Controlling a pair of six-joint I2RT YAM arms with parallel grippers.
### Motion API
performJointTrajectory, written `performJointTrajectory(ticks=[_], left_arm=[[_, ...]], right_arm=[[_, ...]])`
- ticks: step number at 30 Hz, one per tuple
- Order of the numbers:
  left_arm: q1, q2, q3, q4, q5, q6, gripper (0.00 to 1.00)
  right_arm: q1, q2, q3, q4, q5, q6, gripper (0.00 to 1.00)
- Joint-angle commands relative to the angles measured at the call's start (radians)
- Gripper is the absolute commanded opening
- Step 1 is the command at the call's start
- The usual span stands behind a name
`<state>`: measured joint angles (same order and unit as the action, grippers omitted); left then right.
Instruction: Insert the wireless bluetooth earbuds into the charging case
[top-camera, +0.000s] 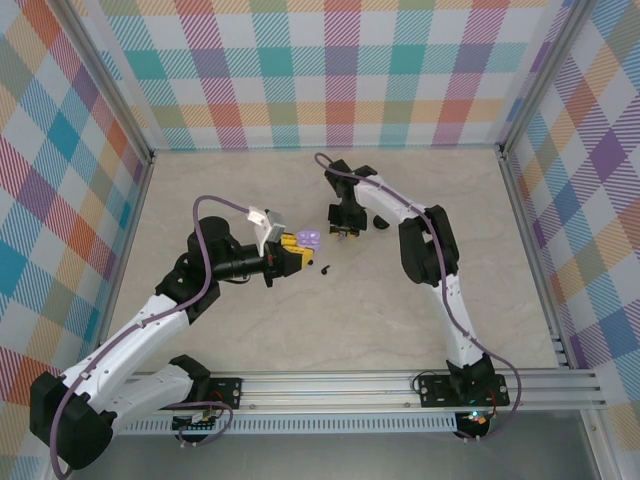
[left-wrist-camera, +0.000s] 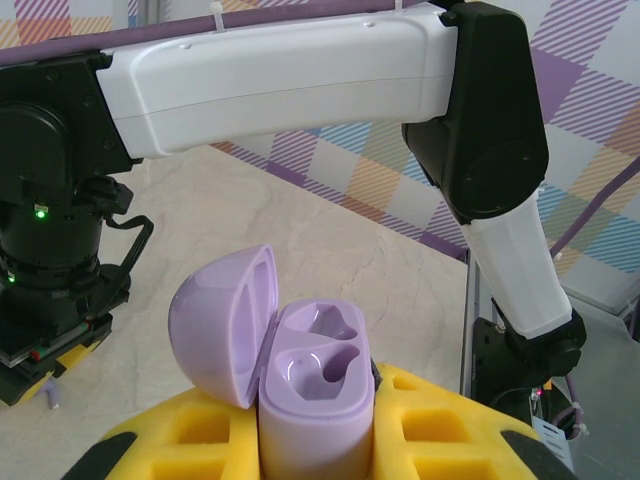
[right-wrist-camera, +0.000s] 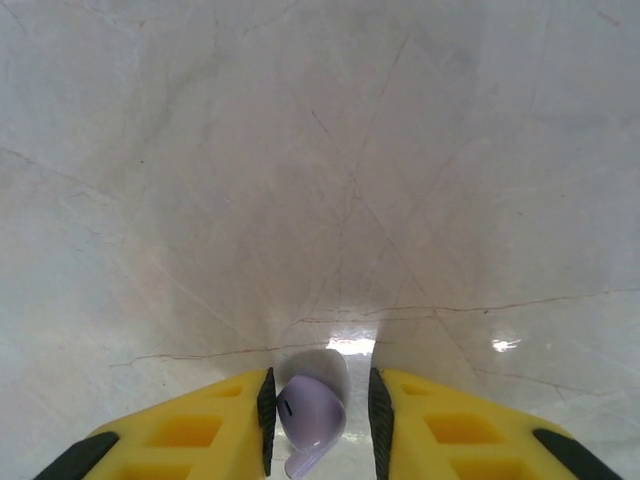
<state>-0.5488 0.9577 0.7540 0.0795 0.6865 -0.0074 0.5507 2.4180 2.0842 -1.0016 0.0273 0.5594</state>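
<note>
My left gripper (top-camera: 291, 252) is shut on the pale lavender charging case (left-wrist-camera: 315, 400), held upright between its yellow fingers (left-wrist-camera: 450, 425). The case's lid (left-wrist-camera: 215, 330) is swung open to the left and both sockets are empty. My right gripper (right-wrist-camera: 321, 405) is down at the table with its jaws narrowly open. A lavender earbud (right-wrist-camera: 312, 410) lies on the table between them, against the left pad (right-wrist-camera: 266, 410) and with a gap to the right pad (right-wrist-camera: 379, 410). In the top view the right gripper (top-camera: 345, 232) stands just right of the case (top-camera: 310, 238). A black earbud (top-camera: 326, 268) lies on the table below them.
A dark rounded object (top-camera: 381, 222) sits just right of the right gripper. The marble table (top-camera: 250, 190) is walled by plaid panels. The right arm's white link (left-wrist-camera: 300, 75) crosses above the case in the left wrist view.
</note>
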Motion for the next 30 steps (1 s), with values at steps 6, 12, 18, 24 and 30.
performJointTrajectory(ticks=[6,12,18,24,30], left_arm=[[-0.013,-0.022,0.002,0.004,-0.005,0.008,0.19],[-0.012,-0.025,0.001,0.0,-0.01,0.007,0.19],[-0.013,-0.03,0.0,-0.003,-0.014,0.008,0.19],[-0.013,-0.028,0.001,0.0,-0.013,0.007,0.19],[-0.014,-0.019,0.009,0.006,-0.015,0.003,0.19]], right_arm=[[0.035,0.06,0.069,-0.081,0.021,-0.075,0.29],[0.048,0.061,0.099,-0.078,-0.023,-0.197,0.28],[0.062,0.061,0.108,-0.09,-0.059,-0.359,0.27],[0.069,0.059,0.109,-0.119,-0.002,-0.371,0.35],[0.072,0.05,0.101,-0.123,-0.011,-0.204,0.46]])
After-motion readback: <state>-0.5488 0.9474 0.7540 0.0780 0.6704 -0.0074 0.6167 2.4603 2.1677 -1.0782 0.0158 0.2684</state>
